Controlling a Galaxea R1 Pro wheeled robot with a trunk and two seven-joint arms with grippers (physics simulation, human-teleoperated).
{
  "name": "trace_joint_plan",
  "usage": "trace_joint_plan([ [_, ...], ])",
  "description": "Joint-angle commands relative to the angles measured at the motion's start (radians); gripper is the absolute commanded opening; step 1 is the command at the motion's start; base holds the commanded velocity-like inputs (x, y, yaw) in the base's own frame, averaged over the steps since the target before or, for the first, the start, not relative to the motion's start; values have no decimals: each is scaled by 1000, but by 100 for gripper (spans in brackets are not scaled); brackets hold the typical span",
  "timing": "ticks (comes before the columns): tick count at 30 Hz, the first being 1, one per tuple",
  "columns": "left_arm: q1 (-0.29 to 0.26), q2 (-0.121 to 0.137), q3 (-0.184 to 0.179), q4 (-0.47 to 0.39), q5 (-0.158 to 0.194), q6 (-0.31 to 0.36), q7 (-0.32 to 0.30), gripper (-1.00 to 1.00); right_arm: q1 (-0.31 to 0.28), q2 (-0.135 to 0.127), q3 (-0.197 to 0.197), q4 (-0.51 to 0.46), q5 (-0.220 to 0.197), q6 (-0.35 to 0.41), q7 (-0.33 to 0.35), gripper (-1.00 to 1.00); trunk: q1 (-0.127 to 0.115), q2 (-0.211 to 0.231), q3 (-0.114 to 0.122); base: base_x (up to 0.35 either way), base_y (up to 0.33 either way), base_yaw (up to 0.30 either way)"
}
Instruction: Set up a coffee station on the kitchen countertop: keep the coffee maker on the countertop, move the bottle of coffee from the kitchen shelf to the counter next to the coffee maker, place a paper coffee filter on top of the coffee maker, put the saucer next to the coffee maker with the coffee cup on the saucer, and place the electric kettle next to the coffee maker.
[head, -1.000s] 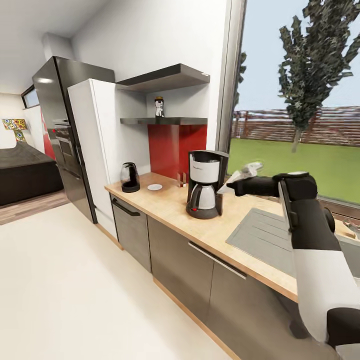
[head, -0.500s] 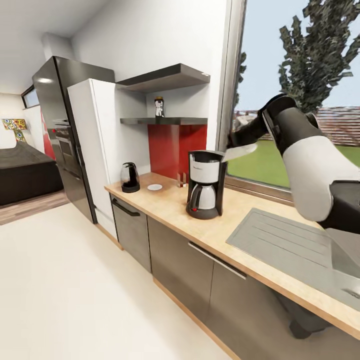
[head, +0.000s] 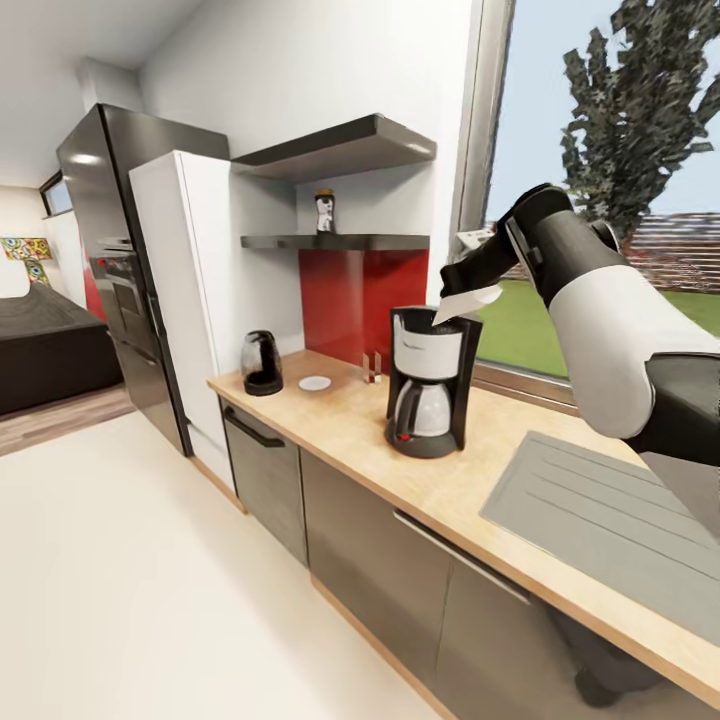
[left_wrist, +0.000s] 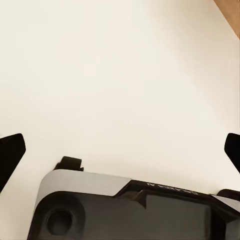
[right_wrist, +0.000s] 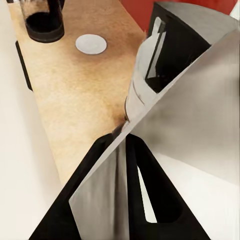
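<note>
The black coffee maker stands on the wooden countertop. My right gripper is shut on a white paper coffee filter, held just above the maker's top right corner. In the right wrist view the filter is pinched between the fingers, with the coffee maker beneath. The bottle of coffee stands on the kitchen shelf. The electric kettle and the white saucer sit at the counter's left end. My left gripper is open over pale floor.
A grey sink drainboard lies in the counter to the right. A white tall cabinet and a dark fridge stand left of the counter. A small object sits by the red backsplash. A window runs behind the counter.
My right arm has risen from counter height and carried the filter left, over the coffee maker's top. The head view has moved slightly closer.
</note>
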Motion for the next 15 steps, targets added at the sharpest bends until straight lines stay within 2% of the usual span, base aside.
trace_joint_plan([
  [1,0,0,2,-1,5,-1,0,100,-1,4,-3,-3,8,4,7,-100,1,-1,-1,146,99,0],
  [13,0,0,2,-1,5,-1,0,100,1,1,0,-33,8,3,12,-100,1,-1,-1,40,26,0],
  [15,0,0,2,-1,5,-1,0,100,1,1,2,-34,9,3,12,-100,1,-1,-1,215,117,0],
])
